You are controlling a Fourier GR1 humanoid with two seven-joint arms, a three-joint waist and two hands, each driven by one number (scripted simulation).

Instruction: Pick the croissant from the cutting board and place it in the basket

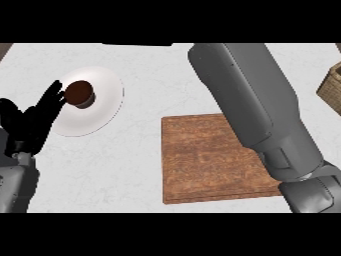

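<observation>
The left hand [31, 120] showed at the left side of the view with its fingers straight and spread, pointing up, resting just in front of a white plate [106, 100]. A small brown round thing [79, 93] sat on that plate, close beside the fingertips. A wooden cutting board [202, 160] lay on the white counter [136, 165] near the middle. The right forearm [254, 110] crossed over the board's right side and ran up toward the top of the view, where it left the frame. The right hand itself was out of sight, so I could not tell how its fingers stood. A woven basket [340, 90] stood at the right edge, only partly in view. The croissant could not be seen on the board or anywhere else in the view
</observation>
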